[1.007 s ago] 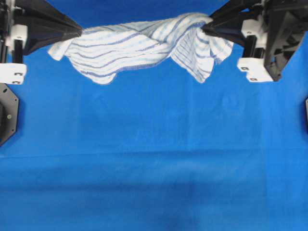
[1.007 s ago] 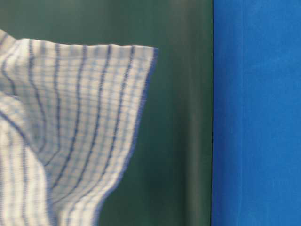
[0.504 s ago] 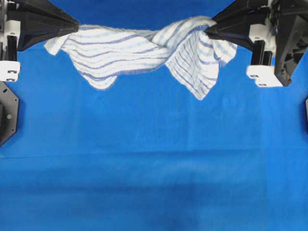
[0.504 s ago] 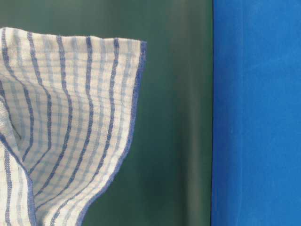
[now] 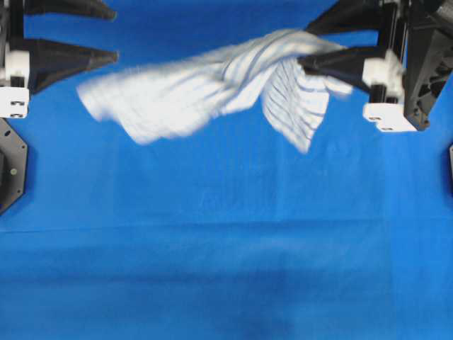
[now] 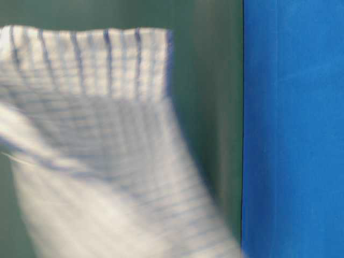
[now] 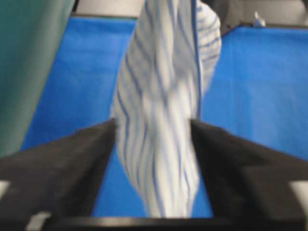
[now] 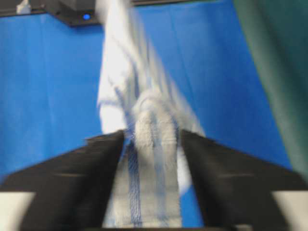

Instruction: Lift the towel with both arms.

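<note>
Both grippers, left [image 5: 113, 33] and right [image 5: 303, 46], have sprung apart since the earlier frame, releasing the towel [image 5: 205, 92], which blurs as it drops. Lifting appears finished; next likely comes reaching back down to the towel.

text: none readable | labels: none | numbers: none | signs: none

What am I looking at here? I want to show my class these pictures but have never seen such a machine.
These are two robot arms over a blue cloth-covered table. One camera looks down from above, one sits at table height, and one rides on each wrist. From above, the left gripper and the right gripper both stand open. The striped towel between them is blurred, apparently dropping free; nothing grips it. Each wrist view shows the towel hanging between spread black fingers.
</note>
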Motion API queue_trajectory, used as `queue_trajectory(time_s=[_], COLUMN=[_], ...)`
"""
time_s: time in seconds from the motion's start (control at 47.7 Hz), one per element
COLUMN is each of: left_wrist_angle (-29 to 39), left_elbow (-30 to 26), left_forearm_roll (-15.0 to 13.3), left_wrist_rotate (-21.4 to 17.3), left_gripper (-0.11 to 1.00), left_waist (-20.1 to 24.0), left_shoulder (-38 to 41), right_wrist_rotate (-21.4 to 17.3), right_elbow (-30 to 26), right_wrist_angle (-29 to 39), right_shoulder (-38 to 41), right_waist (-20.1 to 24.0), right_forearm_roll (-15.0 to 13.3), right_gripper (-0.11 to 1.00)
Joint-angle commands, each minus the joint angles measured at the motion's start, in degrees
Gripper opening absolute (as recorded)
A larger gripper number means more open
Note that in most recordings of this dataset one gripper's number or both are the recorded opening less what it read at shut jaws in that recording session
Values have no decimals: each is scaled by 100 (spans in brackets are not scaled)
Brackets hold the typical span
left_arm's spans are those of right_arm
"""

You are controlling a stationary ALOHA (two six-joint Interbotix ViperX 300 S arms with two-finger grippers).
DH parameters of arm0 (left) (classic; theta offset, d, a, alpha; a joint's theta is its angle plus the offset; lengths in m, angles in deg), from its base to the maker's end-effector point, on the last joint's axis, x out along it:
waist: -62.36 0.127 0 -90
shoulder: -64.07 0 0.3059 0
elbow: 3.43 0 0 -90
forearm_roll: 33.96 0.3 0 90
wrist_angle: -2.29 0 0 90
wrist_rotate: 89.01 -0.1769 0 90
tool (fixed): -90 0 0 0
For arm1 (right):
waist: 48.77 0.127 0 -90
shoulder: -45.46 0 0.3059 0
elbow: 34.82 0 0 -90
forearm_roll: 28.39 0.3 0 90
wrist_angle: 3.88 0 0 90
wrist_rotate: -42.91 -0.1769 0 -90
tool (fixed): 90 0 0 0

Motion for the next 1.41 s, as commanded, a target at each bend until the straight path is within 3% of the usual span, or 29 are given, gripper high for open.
queue_trajectory(time_s=[0.0,0.042,0.126,0.315,0.608,0.923,1.385], left_wrist_angle=[-176,-202,-290,-765,-1890,-2865,-4623], left_elbow=[-26,0,97,606,1617,2303,3120], left_forearm_roll=[9,9,9,0,0,-18,-26], left_wrist_rotate=[-9,0,9,9,26,35,167], left_gripper=[70,81,92,90,89,90,90], left_waist=[-62,-88,-141,-325,-404,-466,-483], left_shoulder=[-44,-53,-44,88,598,1371,3076], right_wrist_rotate=[0,0,-9,-114,-571,-967,-1494], right_elbow=[-53,-35,26,571,1819,3032,3771], right_wrist_angle=[-44,-35,-44,-281,-1292,-2496,-3911], right_shoulder=[-70,-70,-70,-44,-18,246,1617], right_waist=[18,18,9,18,18,-237,-334], right_forearm_roll=[-62,-70,-70,-62,-70,-70,-53], right_gripper=[63,67,61,62,62,63,63])
